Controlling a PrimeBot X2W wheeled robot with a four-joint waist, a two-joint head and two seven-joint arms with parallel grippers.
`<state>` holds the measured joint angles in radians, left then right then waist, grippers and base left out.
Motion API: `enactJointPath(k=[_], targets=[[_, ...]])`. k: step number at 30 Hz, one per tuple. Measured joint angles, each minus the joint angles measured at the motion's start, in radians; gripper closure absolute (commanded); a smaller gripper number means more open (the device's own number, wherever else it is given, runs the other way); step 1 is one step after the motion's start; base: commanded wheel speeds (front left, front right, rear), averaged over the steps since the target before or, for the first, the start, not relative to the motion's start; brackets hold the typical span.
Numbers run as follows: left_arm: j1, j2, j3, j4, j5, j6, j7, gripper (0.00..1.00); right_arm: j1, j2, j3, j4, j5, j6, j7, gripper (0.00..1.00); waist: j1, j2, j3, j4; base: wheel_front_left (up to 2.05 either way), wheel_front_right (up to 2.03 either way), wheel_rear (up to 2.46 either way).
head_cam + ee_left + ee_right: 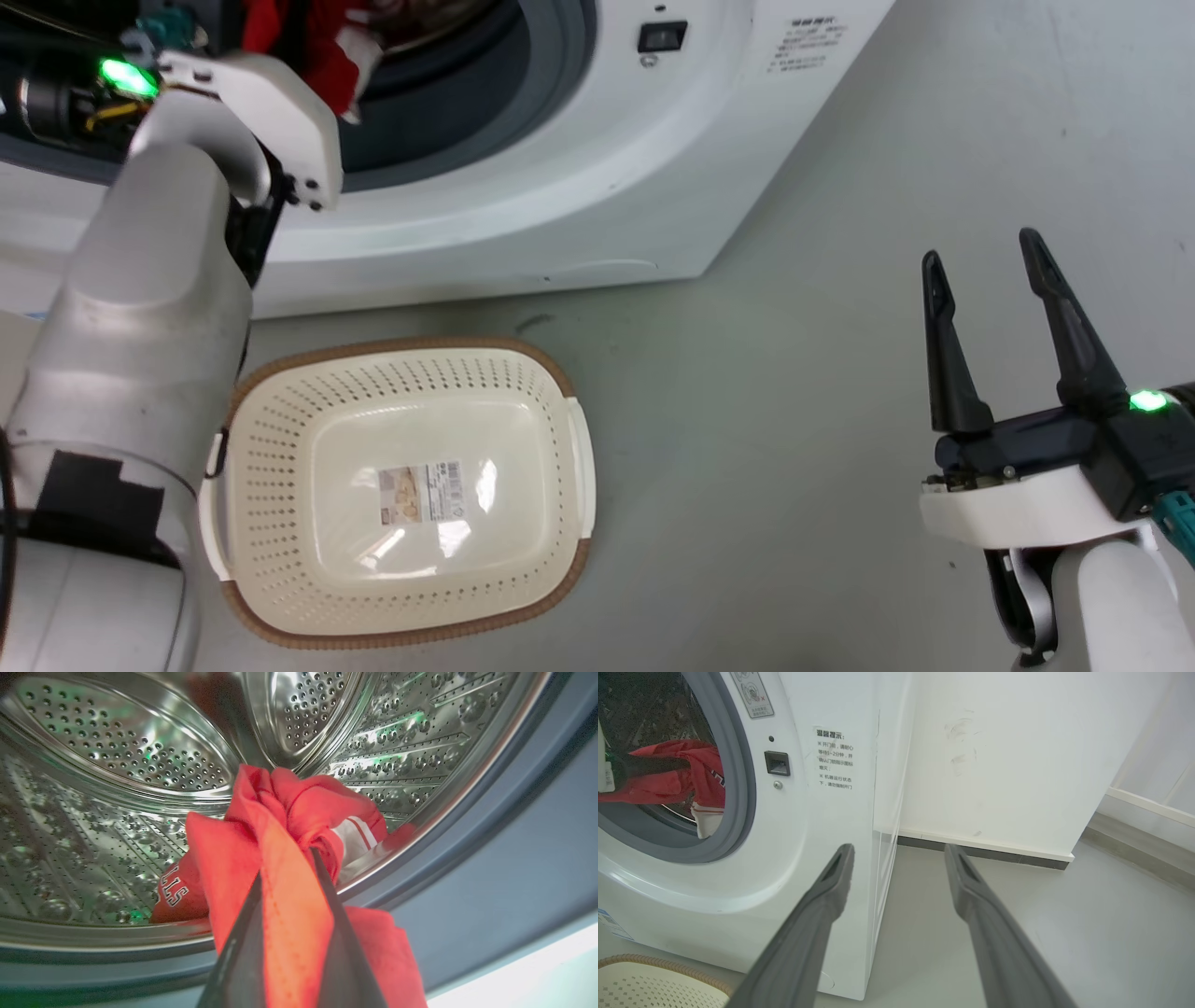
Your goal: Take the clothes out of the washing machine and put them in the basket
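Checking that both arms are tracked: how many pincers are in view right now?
2. The left pincer is at the washing machine's porthole, shut on the red clothes. The right pincer is open above the floor, right of the basket.

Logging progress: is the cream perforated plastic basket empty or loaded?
Empty: the basket shows its bare base and label sticker; the bright red fabric clothes are pinched in the left gripper at the steel drum mouth.

Basket (401, 347) on floor (794, 420) just before washing machine (597, 187). Clothes (299, 807) in drum (117, 742), spilling over porthole rim (514, 835), pinched in left hand (286, 864). Right hand (985, 252) well right of basket.
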<state>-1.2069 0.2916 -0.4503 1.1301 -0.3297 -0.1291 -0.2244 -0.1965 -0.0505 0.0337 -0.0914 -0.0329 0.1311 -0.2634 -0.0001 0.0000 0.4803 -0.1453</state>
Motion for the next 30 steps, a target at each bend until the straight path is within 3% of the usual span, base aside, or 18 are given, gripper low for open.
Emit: enactJointPath(k=[12,23,30], targets=[[0.208,0.014,-0.016,-0.236,-0.019,0.011,-0.035,1.00,0.076,0.000,0.002,0.020,-0.020,0.000,0.000,0.00,-0.0001,0.0001,-0.165,0.073,0.00,0.00,0.00],[0.418,0.071,-0.002,-0.574,-0.019,0.069,-0.030,1.00,0.142,0.000,0.001,0.037,-0.020,0.000,0.000,0.00,-0.0001,0.0000,-0.284,0.111,0.00,0.00,0.00],[0.515,0.124,0.002,-0.828,-0.025,0.117,0.034,1.00,0.161,0.000,0.000,0.040,-0.020,0.000,0.000,0.00,0.0000,0.0000,-0.329,0.129,0.00,0.00,0.00]])
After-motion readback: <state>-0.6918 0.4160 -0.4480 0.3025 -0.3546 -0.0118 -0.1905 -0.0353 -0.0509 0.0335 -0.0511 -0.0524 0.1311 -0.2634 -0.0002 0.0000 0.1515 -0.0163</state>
